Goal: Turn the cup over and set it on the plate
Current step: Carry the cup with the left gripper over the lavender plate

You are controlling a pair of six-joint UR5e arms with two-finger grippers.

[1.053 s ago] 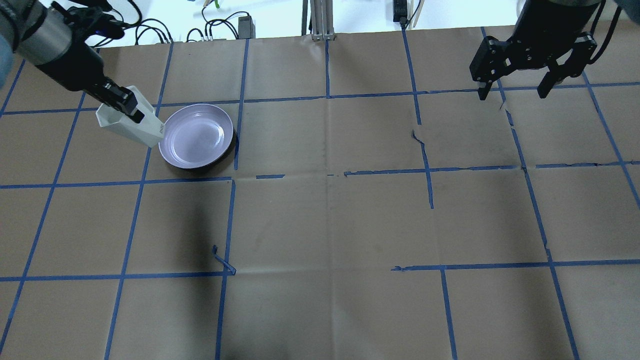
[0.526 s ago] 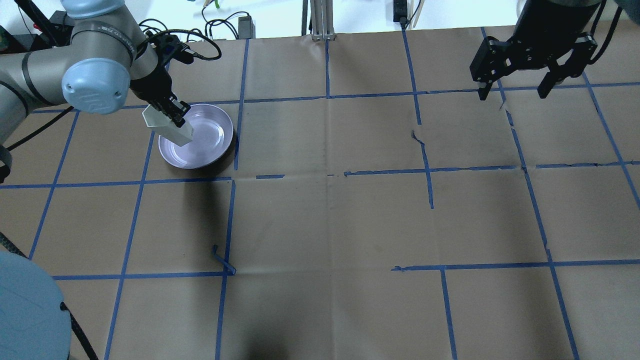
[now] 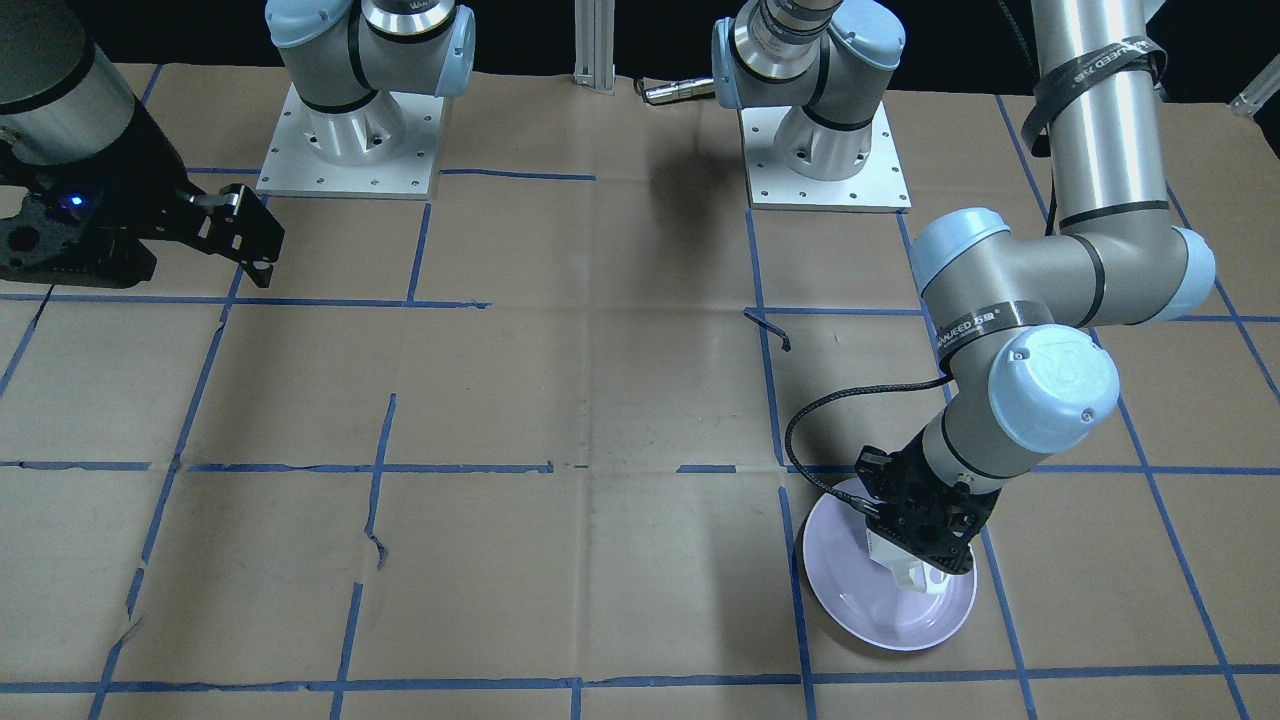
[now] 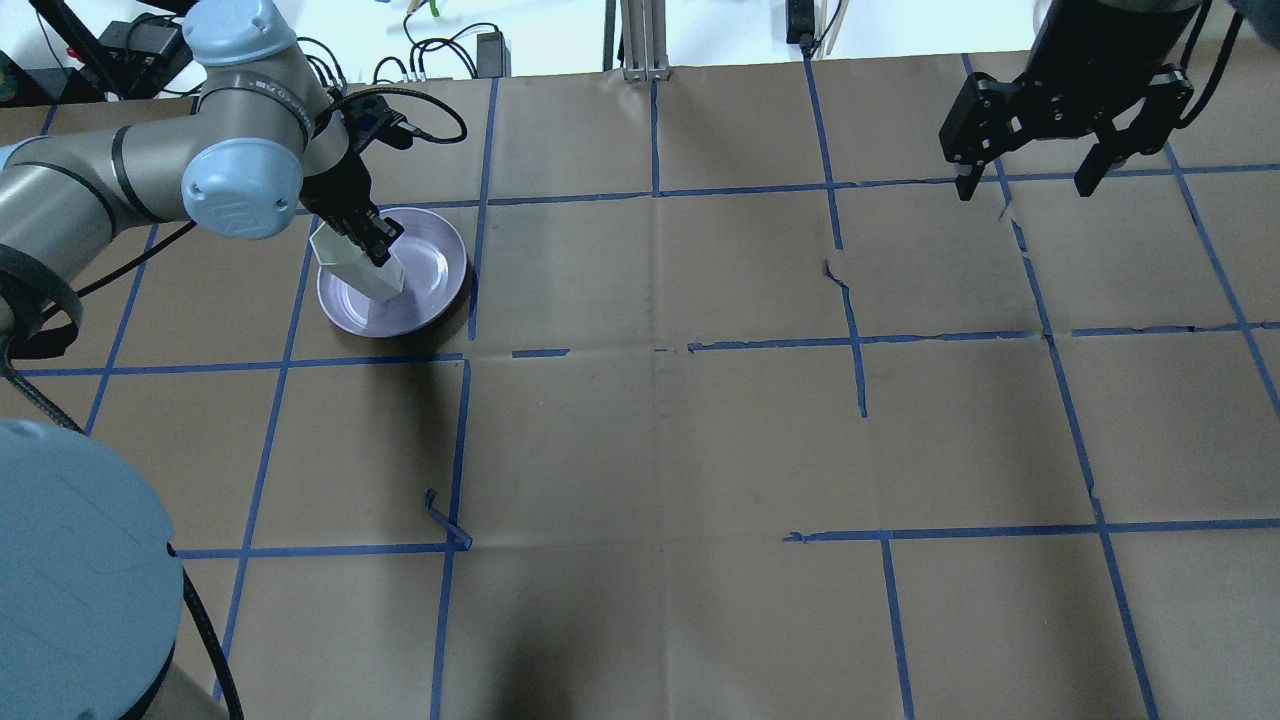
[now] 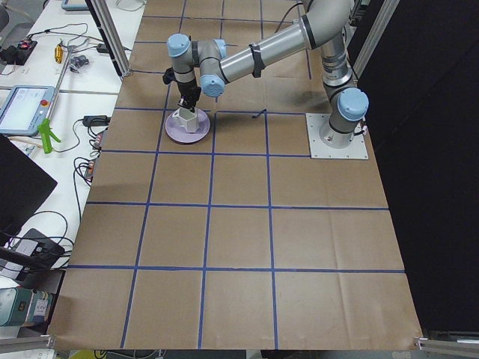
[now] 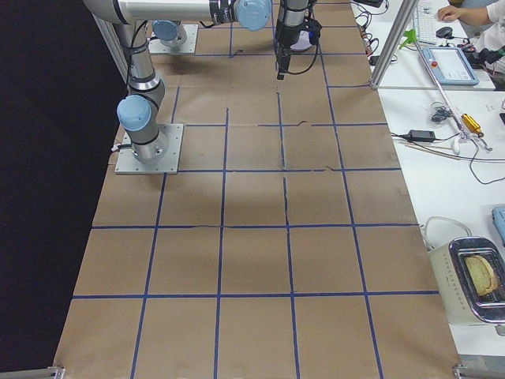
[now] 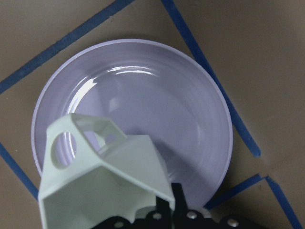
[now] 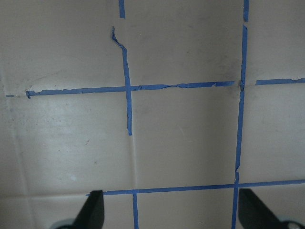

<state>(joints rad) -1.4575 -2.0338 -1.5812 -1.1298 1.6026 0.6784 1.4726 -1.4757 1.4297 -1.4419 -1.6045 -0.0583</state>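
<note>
The white faceted cup (image 4: 352, 262) hangs tilted over the pale lavender plate (image 4: 425, 295), its narrow base pointing down toward the plate's left half. My left gripper (image 4: 368, 238) is shut on the cup near its rim. In the left wrist view the cup (image 7: 102, 183) with its looped handle fills the lower left, above the plate (image 7: 167, 105). From the front the cup (image 3: 908, 572) is low over the plate (image 3: 850, 590); I cannot tell if they touch. My right gripper (image 4: 1025, 188) is open and empty at the far right.
Brown paper with a grid of blue tape (image 4: 655, 190) covers the table. Loose curled tape ends stick up at the front left (image 4: 440, 520) and in the middle right (image 4: 835, 270). Both arm bases (image 3: 345, 140) stand on the robot's side.
My left arm has carried the cup from left of the plate to over it, lowering it. The right arm has not moved.
</note>
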